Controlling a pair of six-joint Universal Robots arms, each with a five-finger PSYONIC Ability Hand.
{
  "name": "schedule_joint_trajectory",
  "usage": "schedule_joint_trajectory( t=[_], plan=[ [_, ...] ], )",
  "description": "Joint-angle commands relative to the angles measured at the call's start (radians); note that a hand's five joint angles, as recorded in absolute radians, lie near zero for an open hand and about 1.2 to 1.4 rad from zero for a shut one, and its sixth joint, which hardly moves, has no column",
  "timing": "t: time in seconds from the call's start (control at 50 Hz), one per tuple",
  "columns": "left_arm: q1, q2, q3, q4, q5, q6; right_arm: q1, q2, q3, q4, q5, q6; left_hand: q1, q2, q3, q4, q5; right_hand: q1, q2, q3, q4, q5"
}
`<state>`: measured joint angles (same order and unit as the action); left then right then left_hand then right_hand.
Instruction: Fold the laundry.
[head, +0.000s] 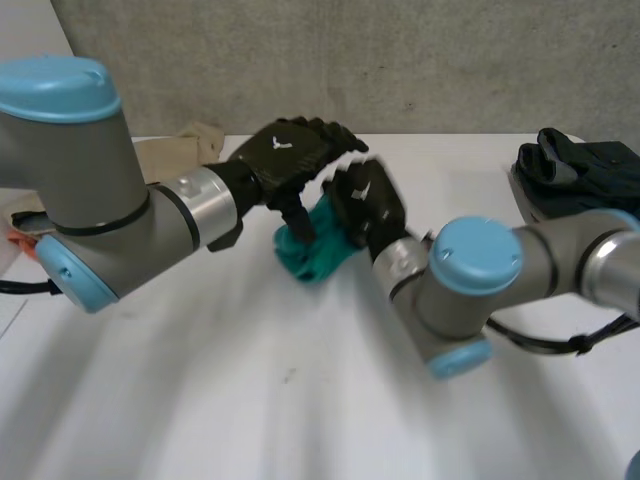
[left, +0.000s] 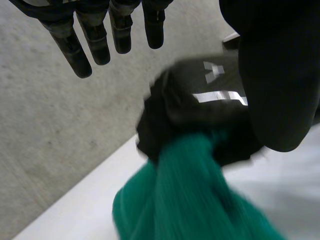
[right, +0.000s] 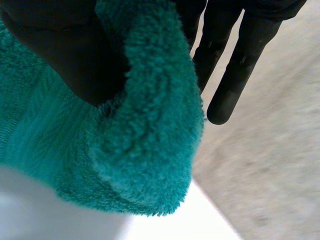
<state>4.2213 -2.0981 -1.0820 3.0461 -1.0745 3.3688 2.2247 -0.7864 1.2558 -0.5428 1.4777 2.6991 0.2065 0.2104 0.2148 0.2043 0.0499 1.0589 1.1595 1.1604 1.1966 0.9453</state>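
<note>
A teal terry towel (head: 318, 252) hangs bunched above the white table (head: 200, 400) near its middle. My right hand (head: 365, 205) comes in from the right and is curled into the bunch, gripping the cloth. In the left wrist view the right hand (left: 200, 107) is clenched on the top of the towel (left: 190, 200). In the right wrist view my right hand (right: 65, 55) digs into a thick fold of the towel (right: 145, 150). My left hand (head: 290, 150) hovers just above and behind the towel, open, with straight fingers (left: 82, 45) and its thumb (left: 277, 85) apart, holding nothing.
A pile of dark clothes (head: 585, 165) lies at the back right of the table. A beige cloth (head: 175, 150) sits at the back left behind my left arm. A grey concrete wall (head: 400, 60) runs behind the table.
</note>
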Motion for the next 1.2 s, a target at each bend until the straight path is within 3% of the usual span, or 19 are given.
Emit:
schedule_joint_trajectory(
  t=[0.02, 0.24, 0.36, 0.44, 0.56, 0.64, 0.78, 0.9, 0.98, 1.0, 1.2],
  plan=[
    [0.034, 0.053, 0.04, 0.002, -0.001, -0.035, -0.143, -0.092, -0.091, -0.109, -0.002, 0.036, -0.019, -0.023, -0.028, -0.017, -0.037, 0.337, 0.237, 0.236, 0.2, 0.276],
    [0.028, 0.078, 0.037, 0.02, 0.001, -0.065, -0.505, -0.099, -0.279, -0.244, -0.051, 0.238, -0.016, -0.02, -0.025, -0.014, -0.034, 0.337, 0.237, 0.236, 0.2, 0.276],
    [0.017, 0.078, 0.027, 0.02, -0.001, -0.063, -0.649, 0.062, -0.438, -0.247, -0.132, 0.297, -0.016, -0.02, -0.025, -0.014, -0.034, 0.337, 0.237, 0.236, 0.2, 0.276],
    [0.011, 0.075, 0.025, 0.02, -0.001, -0.063, -0.746, 0.238, -0.545, -0.241, -0.241, 0.318, -0.013, -0.017, -0.022, -0.011, -0.031, 0.337, 0.237, 0.236, 0.2, 0.276],
    [-0.003, 0.072, 0.016, 0.019, -0.002, -0.063, -0.845, 0.357, -0.515, -0.209, -0.333, 0.323, -0.011, -0.015, -0.019, -0.008, -0.028, 0.337, 0.237, 0.236, 0.2, 0.276],
    [-0.009, 0.07, 0.001, 0.019, -0.002, -0.063, -0.885, 0.339, -0.432, -0.201, -0.368, 0.32, -0.011, -0.015, -0.019, -0.008, -0.028, 0.337, 0.237, 0.236, 0.2, 0.276],
    [-0.035, 0.073, -0.015, 0.017, -0.002, -0.062, -0.974, 0.152, -0.19, -0.209, -0.519, 0.323, -0.013, -0.017, -0.022, -0.011, -0.031, 0.337, 0.237, 0.236, 0.2, 0.276],
    [-0.056, 0.076, -0.015, 0.017, -0.001, -0.063, -0.987, 0.096, -0.13, -0.191, -0.58, 0.314, -0.013, -0.017, -0.022, -0.011, -0.031, 0.337, 0.237, 0.236, 0.2, 0.276],
    [-0.075, 0.078, -0.016, 0.017, -0.001, -0.066, -0.985, 0.072, -0.095, -0.168, -0.582, 0.312, -0.013, -0.017, -0.022, -0.011, -0.031, -0.719, -0.82, -0.82, -0.857, -0.78],
    [-0.079, 0.078, -0.016, 0.017, -0.001, -0.066, -0.987, 0.049, -0.079, -0.151, -0.58, 0.306, -0.016, -0.02, -0.025, -0.014, -0.034, -0.884, -0.985, -0.986, -1.022, -0.945],
    [-0.112, 0.101, -0.029, 0.02, -0.001, -0.068, -1.085, -0.1, -0.032, 0.111, -0.562, 0.159, -0.019, -0.023, -0.028, -0.017, -0.037, -0.884, -0.985, -0.986, -1.022, -0.945]
  ],
)
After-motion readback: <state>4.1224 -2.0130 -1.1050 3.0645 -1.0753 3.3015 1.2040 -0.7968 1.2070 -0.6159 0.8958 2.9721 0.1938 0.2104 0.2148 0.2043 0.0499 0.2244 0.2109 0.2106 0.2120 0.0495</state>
